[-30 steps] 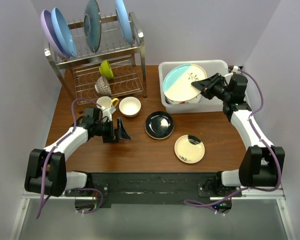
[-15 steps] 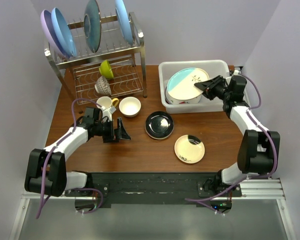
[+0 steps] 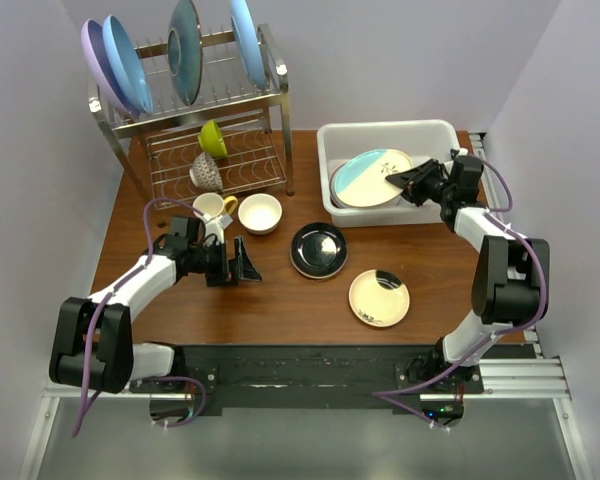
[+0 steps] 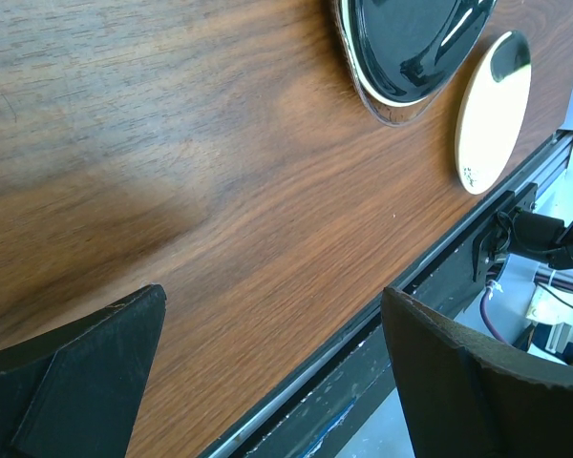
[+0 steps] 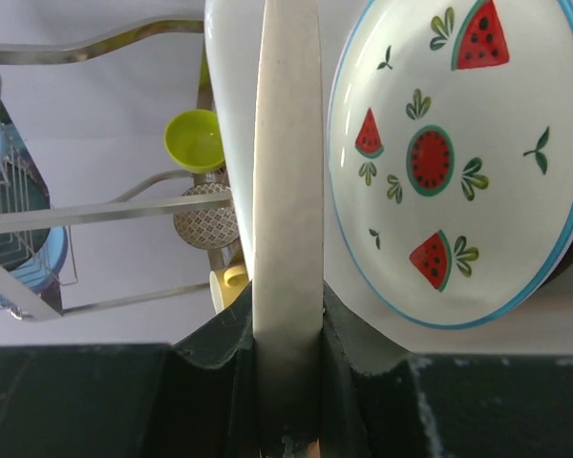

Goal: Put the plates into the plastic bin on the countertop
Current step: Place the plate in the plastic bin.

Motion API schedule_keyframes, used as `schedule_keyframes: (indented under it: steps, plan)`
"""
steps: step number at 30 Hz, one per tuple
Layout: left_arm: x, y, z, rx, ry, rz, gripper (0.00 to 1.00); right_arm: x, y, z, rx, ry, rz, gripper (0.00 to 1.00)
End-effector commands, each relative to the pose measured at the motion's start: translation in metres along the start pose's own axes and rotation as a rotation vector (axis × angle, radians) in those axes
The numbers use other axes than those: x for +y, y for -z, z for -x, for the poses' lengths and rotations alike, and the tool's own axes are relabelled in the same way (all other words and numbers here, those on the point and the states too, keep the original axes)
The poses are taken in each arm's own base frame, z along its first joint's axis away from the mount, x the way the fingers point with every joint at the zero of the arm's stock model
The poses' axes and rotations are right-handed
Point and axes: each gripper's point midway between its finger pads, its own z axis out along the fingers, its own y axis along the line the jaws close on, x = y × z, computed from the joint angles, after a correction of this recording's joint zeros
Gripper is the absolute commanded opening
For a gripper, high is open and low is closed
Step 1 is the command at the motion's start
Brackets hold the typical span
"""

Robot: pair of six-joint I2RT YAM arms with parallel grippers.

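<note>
My right gripper is shut on the rim of the teal-and-cream plate, which is still held tilted over the other plates in the white plastic bin. In the right wrist view that rim stands edge-on between my jaws, with the watermelon-slice plate right beside it. A glossy black plate and a small cream plate rest on the countertop. My left gripper hovers open and holds nothing, left of the black plate and the cream plate.
A steel wire rack at the back left holds large blue and lilac plates, a green bowl and a patterned bowl. A mug and a deep cream bowl stand in front of it.
My right gripper has lowered the teal-and-cream plate further down into the bin, and the wrist has come down with it. The left arm has not moved.
</note>
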Motion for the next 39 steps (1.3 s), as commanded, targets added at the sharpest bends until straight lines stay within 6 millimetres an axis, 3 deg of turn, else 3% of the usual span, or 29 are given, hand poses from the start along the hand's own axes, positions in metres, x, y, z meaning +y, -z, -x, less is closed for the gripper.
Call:
schedule_keyframes:
  steps: [1, 19, 39]
  plan:
    - [-0.006, -0.001, 0.003, -0.011, -0.038, -0.034, 1.00, 0.058, 0.003, 0.023, -0.050, 0.117, 0.185, 0.00]
    - [-0.005, -0.002, 0.002, -0.007, -0.035, -0.035, 1.00, 0.029, -0.027, 0.029, -0.021, 0.048, 0.162, 0.00]
    - [-0.004, -0.002, 0.002, -0.005, -0.033, -0.035, 1.00, 0.012, -0.058, 0.009, 0.068, 0.054, 0.078, 0.00]
